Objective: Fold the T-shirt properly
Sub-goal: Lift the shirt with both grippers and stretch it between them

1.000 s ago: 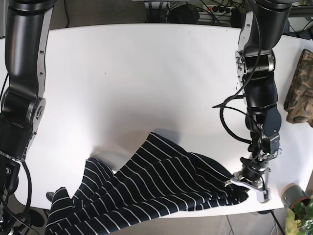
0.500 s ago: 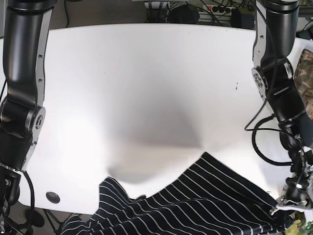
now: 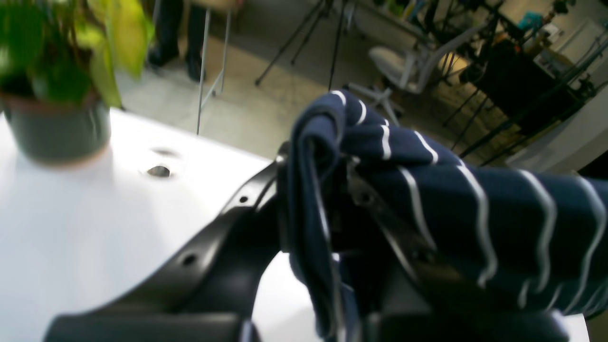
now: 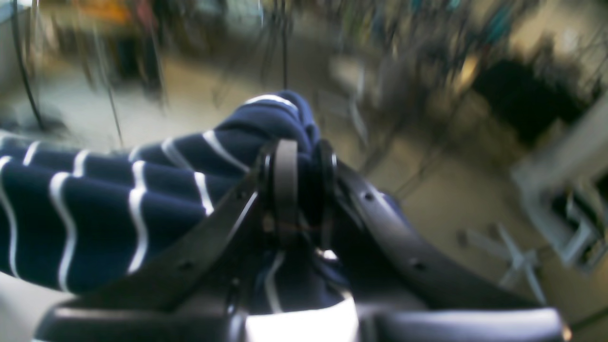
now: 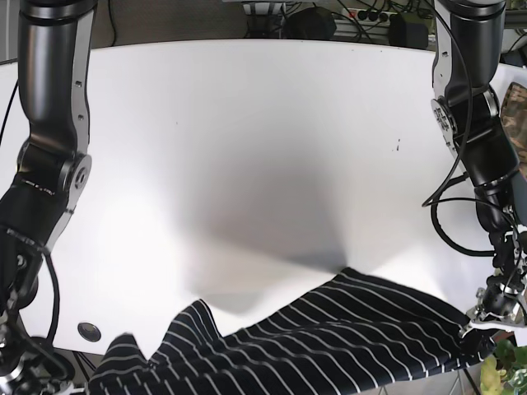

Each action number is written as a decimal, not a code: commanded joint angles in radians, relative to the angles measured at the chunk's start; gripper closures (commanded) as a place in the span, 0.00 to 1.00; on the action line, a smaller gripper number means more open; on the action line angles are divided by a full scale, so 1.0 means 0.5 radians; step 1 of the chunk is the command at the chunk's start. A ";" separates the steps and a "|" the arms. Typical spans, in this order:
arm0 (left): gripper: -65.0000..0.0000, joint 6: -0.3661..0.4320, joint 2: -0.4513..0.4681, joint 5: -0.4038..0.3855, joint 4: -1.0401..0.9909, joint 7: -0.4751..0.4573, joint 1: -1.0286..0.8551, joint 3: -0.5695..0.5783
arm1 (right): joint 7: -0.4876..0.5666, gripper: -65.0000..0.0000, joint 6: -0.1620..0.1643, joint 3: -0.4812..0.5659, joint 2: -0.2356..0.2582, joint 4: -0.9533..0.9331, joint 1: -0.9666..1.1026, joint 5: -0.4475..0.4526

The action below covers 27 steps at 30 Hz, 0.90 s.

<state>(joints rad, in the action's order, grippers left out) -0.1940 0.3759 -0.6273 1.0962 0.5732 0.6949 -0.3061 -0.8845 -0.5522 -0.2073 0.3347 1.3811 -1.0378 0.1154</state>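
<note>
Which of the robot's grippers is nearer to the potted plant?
Left. The left gripper, jaws shut on the striped T-shirt, sits at the table corner where the potted plant stands. The right gripper holds the shirt's opposite end.

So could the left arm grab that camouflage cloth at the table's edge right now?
Probably not: the left tool is shut on the striped T-shirt, so it would have to let go first. The camouflage cloth lies alongside that arm.

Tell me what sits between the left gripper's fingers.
A bunched fold of the striped T-shirt fills the gap between the left gripper's fingers; the left wrist view shows it.
</note>
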 commanded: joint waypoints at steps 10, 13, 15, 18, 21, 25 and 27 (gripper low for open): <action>1.00 0.003 0.044 -0.085 0.243 -0.074 -0.333 -0.012 | -0.120 0.97 -0.005 -0.293 -0.063 0.649 0.616 0.025; 1.00 0.003 0.044 -0.085 0.310 -0.074 -0.461 -0.015 | -0.169 0.97 -0.008 -0.348 -0.082 0.787 0.779 0.025; 1.00 0.003 0.044 -0.088 0.365 -0.074 -0.563 -0.015 | -0.190 0.97 -0.008 -0.431 -0.119 0.888 0.908 0.025; 1.00 0.003 0.044 -0.088 0.464 -0.074 -0.731 -0.015 | -0.237 0.97 -0.008 -0.538 -0.177 1.020 1.110 0.025; 1.00 0.000 0.044 -0.088 0.537 -0.074 -0.870 -0.015 | -0.276 0.97 -0.008 -0.609 -0.226 1.103 1.270 0.025; 1.00 0.000 0.044 -0.088 0.586 -0.074 -1.026 -0.018 | -0.283 0.97 -0.008 -0.695 -0.297 1.158 1.451 0.025; 1.00 -0.013 0.044 -0.131 0.605 -0.071 -1.121 -0.018 | -0.283 0.97 -0.008 -0.744 -0.324 1.176 1.534 0.025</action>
<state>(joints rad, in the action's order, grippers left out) -0.1947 0.3767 -0.6678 1.3708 0.5667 0.1349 -0.3073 -1.0557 -0.5571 -0.5632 0.1677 1.9404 -0.2745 0.1249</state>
